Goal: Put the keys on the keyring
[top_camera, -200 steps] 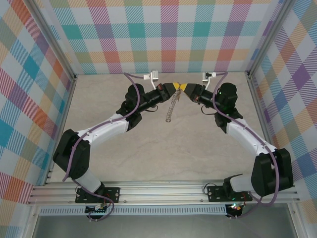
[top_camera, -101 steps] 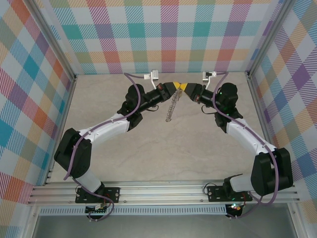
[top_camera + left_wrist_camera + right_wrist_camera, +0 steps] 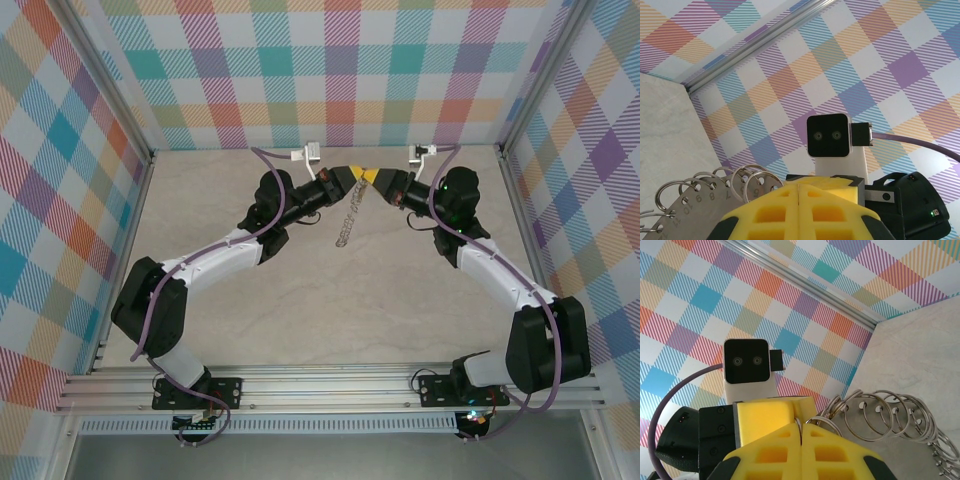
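Left gripper (image 3: pixel 351 181) is pinched shut on the keyring (image 3: pixel 345 222), which sticks out stiffly, its long axis slanting from the fingertips toward near-left over the table (image 3: pixel 400 300); right gripper (image 3: pixel 371 178), tip-to-tip opposite, clamps one loop; plaid wall (image 3: pixel 340 70) behind

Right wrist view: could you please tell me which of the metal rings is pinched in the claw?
The leftmost ring, seen edge-on in the seam of the shut right claw; the other rings fan out free to its right.
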`<move>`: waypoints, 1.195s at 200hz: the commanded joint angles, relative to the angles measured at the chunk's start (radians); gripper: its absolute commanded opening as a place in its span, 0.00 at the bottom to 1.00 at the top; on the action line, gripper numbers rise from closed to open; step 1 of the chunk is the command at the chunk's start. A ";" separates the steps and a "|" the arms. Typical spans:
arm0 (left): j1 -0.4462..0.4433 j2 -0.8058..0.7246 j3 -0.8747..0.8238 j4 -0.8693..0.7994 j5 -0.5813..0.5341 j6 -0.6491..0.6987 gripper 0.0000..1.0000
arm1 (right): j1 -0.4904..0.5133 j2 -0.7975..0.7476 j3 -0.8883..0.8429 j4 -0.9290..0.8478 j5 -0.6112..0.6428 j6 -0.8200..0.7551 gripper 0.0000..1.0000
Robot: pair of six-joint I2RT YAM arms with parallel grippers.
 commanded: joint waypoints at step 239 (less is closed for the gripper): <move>0.162 -0.017 0.320 -0.670 0.464 0.491 0.31 | -0.062 0.142 0.300 -0.447 -0.485 -0.456 0.00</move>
